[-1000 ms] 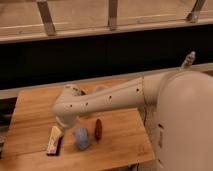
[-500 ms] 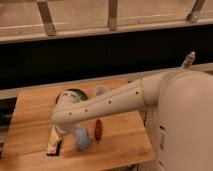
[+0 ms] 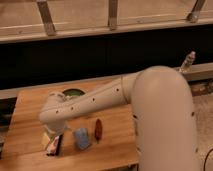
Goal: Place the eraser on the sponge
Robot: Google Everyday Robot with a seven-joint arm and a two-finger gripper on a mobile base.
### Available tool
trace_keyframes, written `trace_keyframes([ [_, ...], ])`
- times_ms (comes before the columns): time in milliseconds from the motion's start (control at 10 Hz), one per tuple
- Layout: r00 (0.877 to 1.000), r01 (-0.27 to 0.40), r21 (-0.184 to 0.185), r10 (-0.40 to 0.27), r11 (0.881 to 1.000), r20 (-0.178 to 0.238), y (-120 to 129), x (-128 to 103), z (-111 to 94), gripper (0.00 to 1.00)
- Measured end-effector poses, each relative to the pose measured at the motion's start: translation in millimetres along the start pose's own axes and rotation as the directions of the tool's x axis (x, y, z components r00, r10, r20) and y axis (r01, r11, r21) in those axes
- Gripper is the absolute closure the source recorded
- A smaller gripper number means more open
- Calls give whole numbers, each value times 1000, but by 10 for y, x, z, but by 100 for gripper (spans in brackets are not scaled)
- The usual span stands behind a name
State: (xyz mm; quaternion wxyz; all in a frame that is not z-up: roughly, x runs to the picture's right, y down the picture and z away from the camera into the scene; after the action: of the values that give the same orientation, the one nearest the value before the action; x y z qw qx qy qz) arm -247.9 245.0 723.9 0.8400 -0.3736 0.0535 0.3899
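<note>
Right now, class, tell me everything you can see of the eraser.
The eraser is a long flat block, white and orange on top, with black sides. It lies flat near the front left corner of the wooden table, running roughly front to back. It is left of the sponge and apart from it. The gripper hangs at its far end and hides that part; whether they touch cannot be told.

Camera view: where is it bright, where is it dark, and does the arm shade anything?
Camera view: the wooden table is evenly lit, with no glare, and behind it runs a dark band. Camera view: the gripper, low at the table's front left, shades and partly hides the eraser; the sponge beside it is well lit.
</note>
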Motion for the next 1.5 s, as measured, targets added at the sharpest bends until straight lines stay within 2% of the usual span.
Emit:
trace_keyframes([
  [400,999,-24,-7,24,1000,-24,-5,-122,235,20],
  [1100,998,-55,-15,55,998,-10,128,-339,485,20],
  [1400,997,-78,-8,78,997,-3,66,-390,567,20],
  [1500,996,-83,-4,83,997,-5,39,-393,609,25],
])
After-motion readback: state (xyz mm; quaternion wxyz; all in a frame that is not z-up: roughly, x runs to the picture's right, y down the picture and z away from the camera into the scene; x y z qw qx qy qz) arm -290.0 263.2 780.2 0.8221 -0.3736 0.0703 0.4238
